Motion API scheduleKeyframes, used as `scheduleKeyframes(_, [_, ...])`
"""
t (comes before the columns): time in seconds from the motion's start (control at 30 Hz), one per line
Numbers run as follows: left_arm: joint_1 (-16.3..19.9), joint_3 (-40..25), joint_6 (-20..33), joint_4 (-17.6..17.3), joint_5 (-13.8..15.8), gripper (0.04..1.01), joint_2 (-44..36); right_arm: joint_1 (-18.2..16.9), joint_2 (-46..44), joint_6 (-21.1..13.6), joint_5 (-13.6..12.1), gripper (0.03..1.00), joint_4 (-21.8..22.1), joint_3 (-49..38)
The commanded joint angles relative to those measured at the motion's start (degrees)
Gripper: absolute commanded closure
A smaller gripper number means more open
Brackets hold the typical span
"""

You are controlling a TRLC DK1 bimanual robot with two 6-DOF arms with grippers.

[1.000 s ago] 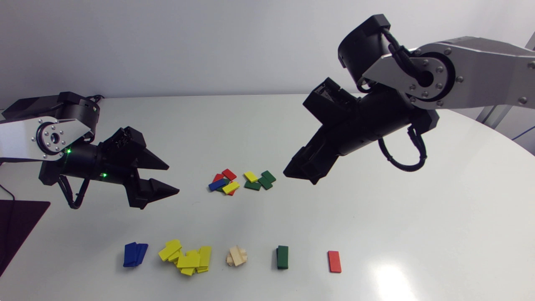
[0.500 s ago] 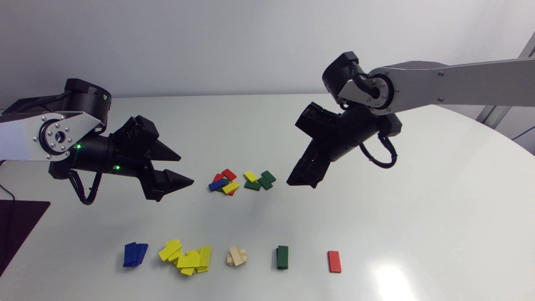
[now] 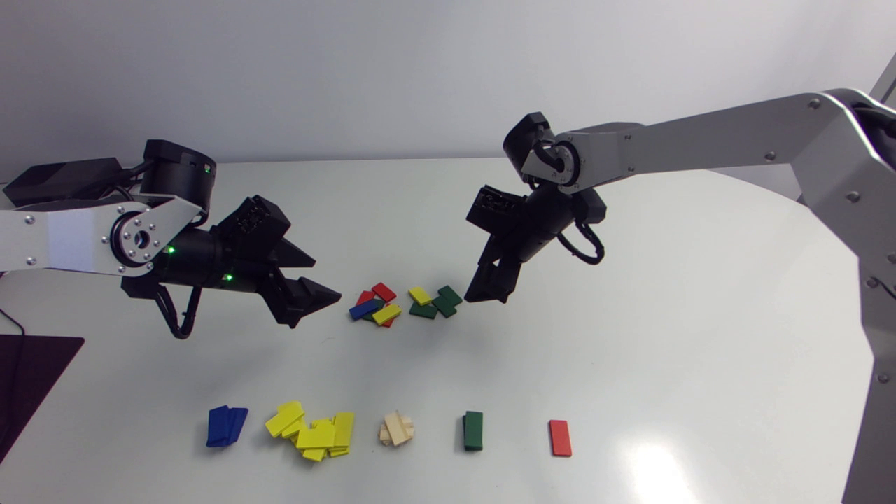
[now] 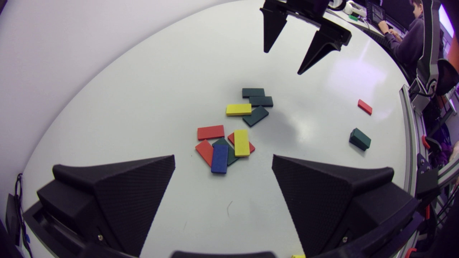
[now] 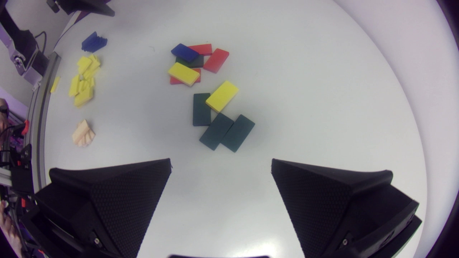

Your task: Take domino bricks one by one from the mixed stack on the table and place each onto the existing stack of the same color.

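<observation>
The mixed bricks lie flat mid-table in two clusters: red, blue, yellow and green ones [image 3: 374,306], and beside them a yellow brick [image 3: 420,295] with three green bricks [image 3: 442,302]. My left gripper [image 3: 329,297] hovers open just left of the pile, empty; in its wrist view the blue brick [image 4: 219,158] lies just ahead of its fingers. My right gripper [image 3: 488,294] hangs open and empty just right of the green bricks [image 5: 227,132], tips pointing down. Sorted stacks line the front: blue [image 3: 226,425], yellow [image 3: 313,430], wood [image 3: 397,428], green [image 3: 473,430], a single red brick [image 3: 560,437].
A dark mat [image 3: 31,378] lies at the table's left edge. The yellow stack is spread out loosely. White tabletop [image 3: 665,336] stretches to the right of the pile and between the pile and the front row.
Both grippers have closed in on the mixed pile: the left moved right, the right came down and leftward as its arm stretched out. The bricks have not moved.
</observation>
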Motion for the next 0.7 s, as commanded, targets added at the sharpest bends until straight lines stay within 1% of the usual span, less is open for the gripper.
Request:
scheduleKeyframes(0.0, [-1.14, -1.34, -2.51, 1.37, -1.01, 0.082, 1.38, 0.46, 2.3, -4.82, -0.55, 0.056, -0.78, 1.98])
scheduleKeyframes(0.1, [-2.11, -1.08, -3.92, 2.16, -2.5, 0.082, 1.82, 0.72, 3.18, -8.42, -0.64, 0.056, -0.87, 2.51])
scheduleKeyframes(0.17, [-2.81, -0.9, -4.36, 2.33, -3.29, 0.082, 2.08, 1.16, 4.15, -10.7, -0.72, 0.056, -1.83, 3.39])
scheduleKeyframes(0.27, [-3.08, -0.46, -5.06, 2.33, -3.56, 0.082, 2.26, 1.51, 5.64, -14.13, -2.04, 0.056, -4.56, 5.41])
scheduleKeyframes(0.37, [-3.34, -0.29, -5.67, 2.33, -3.73, 0.082, 1.91, 1.69, 7.4, -16.94, -2.39, 0.056, -7.19, 8.22])
scheduleKeyframes(0.43, [-3.6, -0.29, -6.2, 2.33, -3.91, 0.082, 1.64, 1.69, 9.16, -18.88, -3.01, 0.056, -10.1, 10.86])
scheduleKeyframes(0.6, [-4.13, -0.55, -7.17, 1.89, -3.91, 0.082, 0.68, 1.78, 12.41, -22.31, -3.98, 0.056, -15.54, 16.66])
scheduleKeyframes(0.67, [-4.48, -0.55, -7.26, 1.54, -3.91, 0.082, 0.41, 1.78, 13.29, -22.92, -4.5, 0.056, -16.42, 18.07])
